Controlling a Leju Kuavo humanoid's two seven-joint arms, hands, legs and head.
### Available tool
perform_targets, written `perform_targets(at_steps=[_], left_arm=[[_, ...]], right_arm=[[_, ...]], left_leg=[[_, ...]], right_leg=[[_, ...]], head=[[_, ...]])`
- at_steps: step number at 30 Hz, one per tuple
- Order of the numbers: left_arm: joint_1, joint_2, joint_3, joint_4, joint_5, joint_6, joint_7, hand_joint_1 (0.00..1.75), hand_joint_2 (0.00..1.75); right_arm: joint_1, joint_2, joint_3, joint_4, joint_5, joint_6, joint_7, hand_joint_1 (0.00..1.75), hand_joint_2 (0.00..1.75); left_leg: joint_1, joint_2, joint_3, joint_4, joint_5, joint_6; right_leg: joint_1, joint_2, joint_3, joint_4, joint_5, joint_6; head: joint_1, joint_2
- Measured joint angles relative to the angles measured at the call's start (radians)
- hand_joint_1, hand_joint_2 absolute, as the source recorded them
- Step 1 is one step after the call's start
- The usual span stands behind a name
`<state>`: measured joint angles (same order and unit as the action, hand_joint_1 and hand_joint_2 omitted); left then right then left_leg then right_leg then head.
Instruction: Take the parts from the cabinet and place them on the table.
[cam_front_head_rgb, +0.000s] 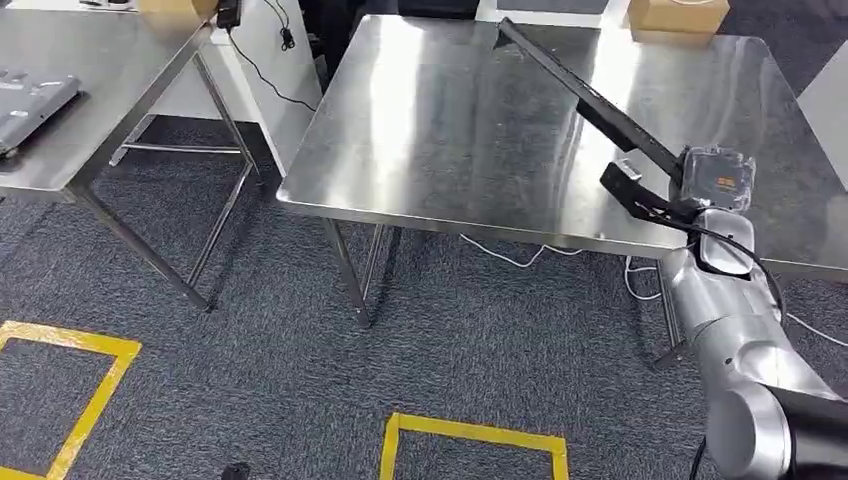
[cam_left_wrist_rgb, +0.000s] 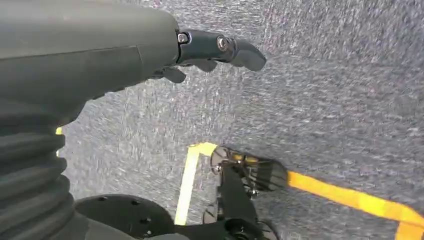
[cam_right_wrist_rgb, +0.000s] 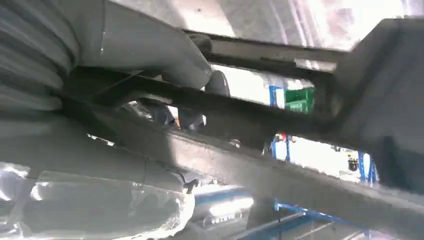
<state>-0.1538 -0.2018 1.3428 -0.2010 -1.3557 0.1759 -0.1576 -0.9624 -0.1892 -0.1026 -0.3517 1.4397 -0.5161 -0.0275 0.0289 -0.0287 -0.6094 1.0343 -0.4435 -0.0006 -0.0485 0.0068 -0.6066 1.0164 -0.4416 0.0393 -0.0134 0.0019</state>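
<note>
My right robot hand grips the long black part at its near end over the desk; looks stiff, light, tip-heavy, so I'd grip nearer mid-length.

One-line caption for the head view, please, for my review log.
Right hand holds a long black part slanted above the steel table; cardboard box at the far edge.

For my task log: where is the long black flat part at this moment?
In the head view, the long black flat part is gripped by the right hand and slants over the steel table's right half.
</note>
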Motion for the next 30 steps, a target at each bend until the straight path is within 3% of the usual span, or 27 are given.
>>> perform_targets(at_steps=[1,4,5,6,7,11,12,13,14,15,16,17,19,21,22,23,24,26,27,28,29,30], left_arm=[[0.0,0.0,0.0,0.0,0.0,0.0,-0.001,0.0,1.75],[-0.001,0.0,0.001,0.0,-0.001,0.004,-0.004,0.0,1.75],[0.0,0.0,0.002,0.0,-0.001,0.005,-0.004,0.0,1.75],[0.0,0.0,0.002,0.0,-0.001,0.005,-0.005,0.0,1.75],[-0.001,0.0,0.002,0.0,-0.001,0.006,-0.005,0.0,1.75],[-0.001,0.0,0.002,0.0,-0.001,0.007,-0.005,0.0,1.75],[-0.001,-0.001,0.002,0.0,-0.005,0.008,-0.006,0.0,1.75],[-0.001,0.015,0.003,-0.004,-0.005,0.01,-0.007,0.0,1.75],[-0.003,0.006,0.004,-0.002,-0.005,0.012,-0.008,0.0,1.75],[-0.003,0.01,0.005,-0.002,-0.005,0.012,-0.008,0.0,1.75],[-0.004,0.008,0.005,-0.002,-0.005,0.012,-0.009,0.0,1.75],[-0.004,0.006,0.006,-0.001,-0.002,0.012,-0.009,0.0,1.75],[-0.008,0.005,0.01,-0.001,0.003,0.012,-0.01,0.0,1.75],[-0.008,0.001,0.01,-0.001,0.004,0.012,-0.01,0.0,1.75],[-0.006,-0.003,0.011,-0.001,0.004,0.012,-0.01,0.0,1.75],[-0.004,-0.004,0.013,-0.001,0.005,0.012,-0.01,0.0,1.75],[-0.003,-0.006,0.015,0.0,0.005,0.012,-0.01,0.0,1.75],[-0.003,-0.006,0.019,0.0,0.005,0.012,-0.01,0.0,1.75],[-0.002,0.0,0.02,0.0,0.006,0.012,-0.012,0.0,1.75],[-0.001,-0.003,0.022,0.001,0.011,0.009,-0.023,0.0,1.75],[-0.001,-0.002,0.024,0.0,0.015,0.01,-0.039,0.0,1.75],[-0.001,-0.002,0.026,0.0,0.021,0.01,-0.075,0.0,1.75]], right_arm=[[0.0,0.0,0.0,0.0,0.002,0.0,0.0,1.71,1.75],[0.0,0.002,0.0,0.001,0.008,0.0,-0.001,1.71,1.75],[0.002,0.002,0.0,0.002,0.009,0.0,-0.001,1.71,1.75],[0.003,0.003,0.0,0.003,0.011,0.0,-0.001,1.71,1.75],[0.004,0.005,0.0,0.003,0.013,0.0,-0.001,1.71,1.75],[0.004,0.005,0.0,0.003,0.013,0.0,-0.001,1.71,1.75],[0.003,0.006,0.0,0.003,0.016,0.0,-0.001,1.71,1.75],[0.01,0.008,0.0,0.007,0.016,0.0,-0.001,1.71,1.75],[0.003,0.007,-0.002,0.009,0.016,0.001,0.0,1.71,1.75],[0.004,0.008,-0.003,0.008,0.016,0.001,0.0,1.71,1.75],[0.006,0.006,-0.004,0.006,0.016,0.001,0.0,1.71,1.75],[0.008,0.003,-0.005,0.007,0.016,0.001,0.002,1.71,1.75],[0.004,0.0,-0.006,0.01,0.018,0.001,0.0,1.71,1.75],[0.01,-0.004,-0.01,0.01,0.019,0.001,0.0,1.71,1.75],[0.013,-0.003,-0.011,0.011,0.02,0.001,0.0,1.71,1.75],[0.018,-0.003,-0.011,0.011,0.021,0.001,0.0,1.71,1.75],[0.022,-0.003,-0.011,0.013,0.021,0.001,0.0,1.71,1.75],[0.022,-0.004,-0.011,0.016,0.025,0.001,0.0,1.71,1.75],[0.017,-0.002,-0.011,0.023,0.027,0.002,0.0,1.71,1.75],[0.016,-0.002,-0.012,0.026,0.027,0.003,0.001,1.71,1.75],[0.027,0.002,-0.013,0.026,0.029,0.002,0.002,1.71,1.75],[0.029,-0.002,-0.016,0.025,0.029,0.002,0.004,1.71,1.75]], left_leg=[[0.0,0.016,-0.016,0.035,-0.014,-0.003],[-0.001,0.031,-0.152,0.275,-0.102,-0.003],[-0.004,0.031,-0.19,0.323,-0.103,0.002],[-0.008,0.03,-0.205,0.322,-0.079,0.012],[-0.013,0.03,-0.201,0.293,-0.047,0.023],[-0.015,0.03,-0.197,0.278,-0.034,0.027],[-0.035,0.029,-0.148,0.143,0.062,0.066],[-0.061,0.03,-0.099,0.039,0.104,0.143],[-0.082,0.037,-0.065,-0.018,0.093,0.157],[-0.081,0.041,-0.039,-0.047,0.088,0.165],[-0.079,0.036,-0.014,-0.077,0.094,0.169],[-0.074,0.037,0.014,-0.103,0.098,0.167],[-0.061,0.03,0.033,-0.122,0.099,0.165],[-0.048,0.024,0.042,-0.124,0.086,0.146],[-0.039,0.022,0.049,-0.124,0.077,0.132],[-0.03,0.018,0.059,-0.123,0.068,0.118],[-0.02,0.016,0.067,-0.119,0.057,0.103],[-0.006,0.013,0.073,-0.093,0.028,0.065],[-0.013,0.013,0.063,-0.061,0.007,0.046],[-0.01,0.016,0.058,-0.043,-0.016,0.039],[-0.012,0.02,0.064,-0.038,-0.029,0.03],[-0.007,0.019,0.068,-0.026,-0.033,0.026]], right_leg=[[0.001,-0.001,0.006,0.0,-0.004,-0.005],[0.017,-0.001,0.022,0.0,-0.018,-0.024],[0.023,0.0,0.028,0.0,-0.024,-0.03],[0.03,0.0,0.037,0.0,-0.032,-0.032],[0.037,0.001,0.046,0.0,-0.038,-0.034],[0.038,0.002,0.049,-0.001,-0.04,-0.035],[0.056,0.002,0.073,-0.004,-0.055,-0.039],[0.045,-0.001,0.09,-0.019,-0.067,-0.048],[0.052,-0.008,0.115,-0.038,-0.06,-0.028],[0.05,-0.01,0.116,-0.045,-0.048,-0.014],[0.063,-0.011,0.132,-0.046,-0.046,-0.007],[0.054,-0.007,0.113,-0.013,-0.053,-0.009],[0.048,-0.003,0.027,0.123,-0.071,-0.007],[0.042,-0.002,-0.077,0.247,-0.144,-0.012],[0.032,-0.002,-0.104,0.256,-0.16,-0.004],[0.021,-0.003,-0.109,0.223,-0.149,0.011],[0.006,-0.004,-0.098,0.156,-0.109,0.039],[-0.023,-0.014,-0.064,-0.01,0.021,0.11],[-0.027,-0.028,-0.064,-0.066,0.064,0.126],[-0.018,-0.046,-0.058,-0.045,0.059,0.091],[-0.017,-0.035,-0.053,-0.034,0.076,0.067],[-0.028,-0.038,-0.054,-0.024,0.073,0.046]], head=[[-0.002,0.0],[-0.002,0.0],[-0.002,0.0],[-0.003,0.0],[-0.003,0.0],[-0.002,0.0],[-0.003,0.0],[0.01,0.0],[0.014,0.0],[0.012,0.0],[0.013,0.0],[0.005,0.0],[0.01,0.0],[0.009,0.0],[0.009,0.0],[0.009,0.0],[0.01,0.0],[0.011,0.0],[0.021,0.0],[0.019,0.0],[0.007,0.0],[0.01,-0.001]])
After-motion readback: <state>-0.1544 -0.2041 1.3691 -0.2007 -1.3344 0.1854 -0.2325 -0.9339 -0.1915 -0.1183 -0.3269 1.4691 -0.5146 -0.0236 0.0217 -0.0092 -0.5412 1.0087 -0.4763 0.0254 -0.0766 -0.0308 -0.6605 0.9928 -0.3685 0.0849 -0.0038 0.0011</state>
